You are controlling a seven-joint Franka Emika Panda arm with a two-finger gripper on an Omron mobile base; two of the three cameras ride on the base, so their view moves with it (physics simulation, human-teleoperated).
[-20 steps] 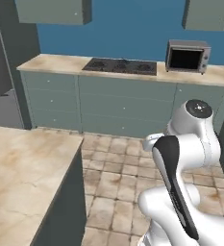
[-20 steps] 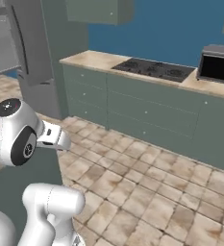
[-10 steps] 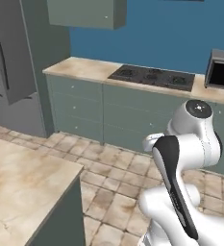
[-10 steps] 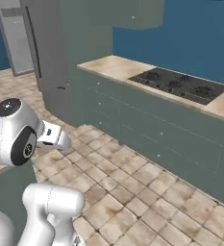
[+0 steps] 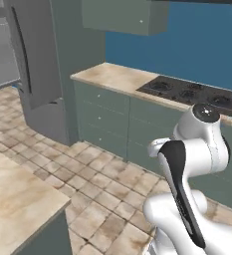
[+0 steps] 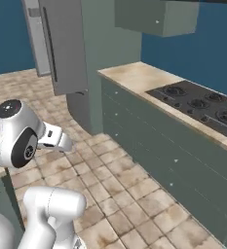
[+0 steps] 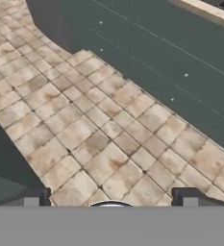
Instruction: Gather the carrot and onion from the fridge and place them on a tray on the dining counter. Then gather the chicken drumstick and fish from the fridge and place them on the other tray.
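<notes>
The end effector [image 7: 111,199] is open wide and holds nothing, over the floor tiles. The fridge [image 5: 35,64] is shut; the carrot and onion are presumably inside, unseen. I judge both firm and light; the carrot suits a grasp at its middle.

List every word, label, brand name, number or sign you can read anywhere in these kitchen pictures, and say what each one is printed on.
None can be read. The fridge, the wall cabinet, the lower cabinet fronts, the stovetop and the robot arm all show plain surfaces without lettering, numbers or signs. The floor tiles carry only mottled stains, no text.
</notes>
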